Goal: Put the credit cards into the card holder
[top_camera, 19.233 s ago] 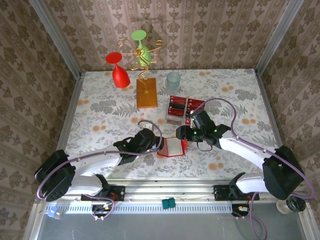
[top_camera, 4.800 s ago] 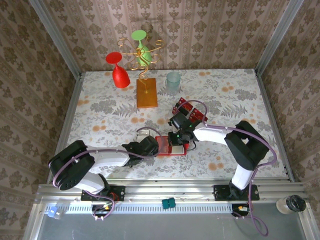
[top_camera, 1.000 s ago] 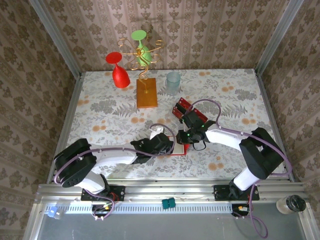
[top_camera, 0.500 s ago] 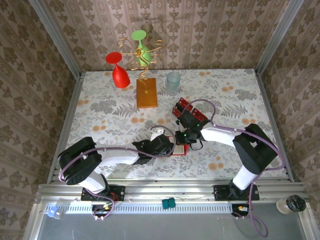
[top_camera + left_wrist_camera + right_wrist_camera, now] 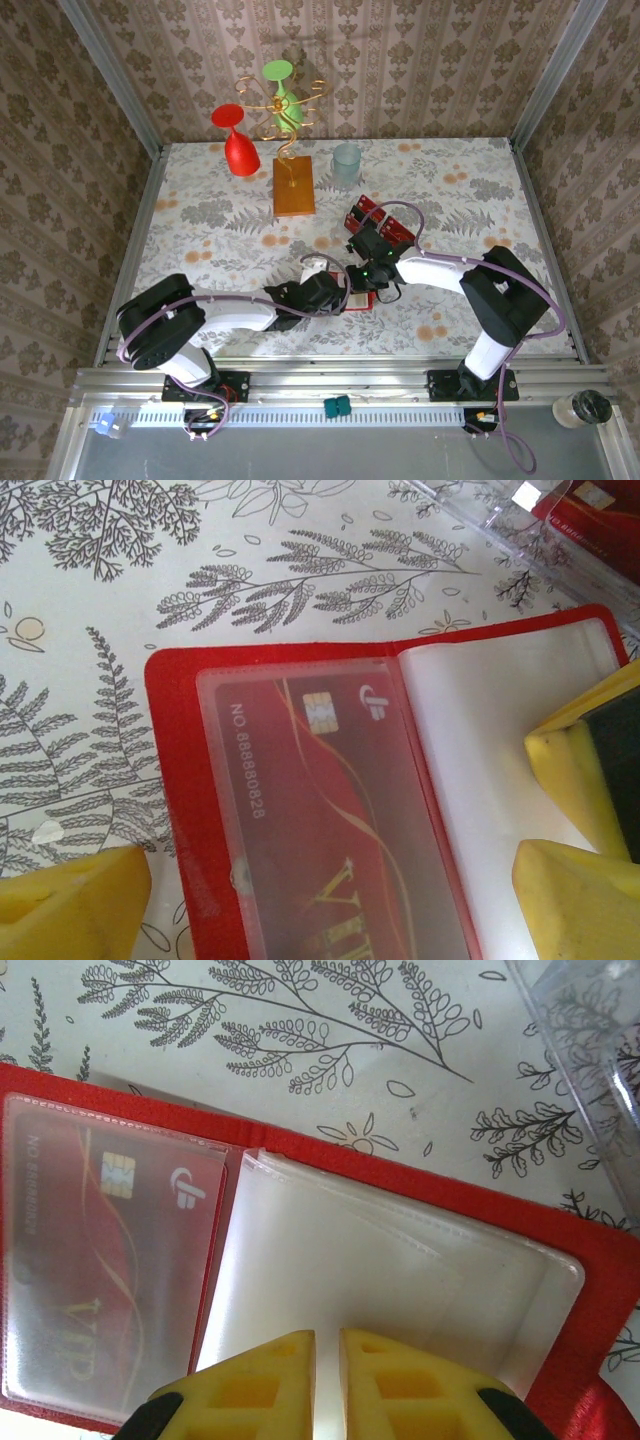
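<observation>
While both grippers crowd the open card holder (image 5: 358, 298), the free room is on the table's (image 5: 190, 230) left and far-right stretches.
Holder lies flat and opened mid-table, well apart from every table edge. One credit card (image 5: 320, 810) sits under its clear pocket; the other pocket (image 5: 400, 1270) is pale. Spread wide, the left gripper (image 5: 320, 900) has one finger outside the card-side edge and the other over the pale pocket. Tips of the right gripper (image 5: 327, 1355) are pressed nearly together over that pocket; can't tell if they nip the film. Tightest spot: the clear tray (image 5: 590, 1050) holding more red cards (image 5: 368, 212), just beyond the holder's far corner. Orange block (image 5: 293, 186), clear cup (image 5: 346, 160), red glass (image 5: 238, 148) and green glass (image 5: 282, 88) are close together at the far side.
</observation>
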Available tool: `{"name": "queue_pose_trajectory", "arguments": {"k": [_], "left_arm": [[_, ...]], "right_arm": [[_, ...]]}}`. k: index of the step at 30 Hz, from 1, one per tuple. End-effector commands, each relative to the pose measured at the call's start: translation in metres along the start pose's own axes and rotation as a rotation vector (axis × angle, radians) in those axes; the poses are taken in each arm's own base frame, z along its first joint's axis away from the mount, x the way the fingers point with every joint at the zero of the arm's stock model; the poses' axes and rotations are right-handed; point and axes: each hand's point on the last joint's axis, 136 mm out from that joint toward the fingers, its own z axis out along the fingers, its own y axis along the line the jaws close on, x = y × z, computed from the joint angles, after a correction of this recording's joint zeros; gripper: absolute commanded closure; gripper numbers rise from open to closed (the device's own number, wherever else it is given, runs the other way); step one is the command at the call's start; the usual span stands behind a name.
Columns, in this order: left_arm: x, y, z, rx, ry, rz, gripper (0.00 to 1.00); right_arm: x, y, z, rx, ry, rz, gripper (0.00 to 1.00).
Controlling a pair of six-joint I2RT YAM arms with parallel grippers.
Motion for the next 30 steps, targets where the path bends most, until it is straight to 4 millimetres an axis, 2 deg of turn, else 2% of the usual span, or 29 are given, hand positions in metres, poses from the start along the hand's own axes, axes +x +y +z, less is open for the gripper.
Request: {"name": "queue_pose_trajectory", "arguments": {"k": [1, 6, 11, 19, 22, 26, 30], "left_arm": [[0.008, 0.000, 0.004, 0.010, 0.012, 0.026, 0.06], [0.017, 0.003, 0.009, -0.001, 0.033, 0.035, 0.06], [0.025, 0.009, 0.013, -0.021, 0.050, 0.039, 0.10], [0.031, 0.015, 0.014, -0.034, 0.053, 0.029, 0.17], [0.033, 0.015, 0.016, -0.035, 0.058, 0.030, 0.19], [0.033, 0.016, 0.016, -0.034, 0.056, 0.027, 0.19], [0.027, 0.014, 0.012, -0.027, 0.039, 0.022, 0.15]], "right_arm": [[0.000, 0.002, 0.004, 0.005, 0.007, 0.009, 0.84], [0.001, 0.002, 0.006, 0.001, 0.012, 0.014, 0.84], [0.001, 0.004, 0.005, -0.010, 0.010, 0.025, 0.83], [-0.014, 0.009, -0.015, -0.031, -0.053, 0.046, 0.63], [-0.017, 0.007, -0.019, -0.034, -0.067, 0.058, 0.60], [-0.016, 0.001, -0.020, -0.020, -0.067, 0.060, 0.63], [-0.014, -0.012, -0.017, 0.021, -0.056, 0.052, 0.82]]}}
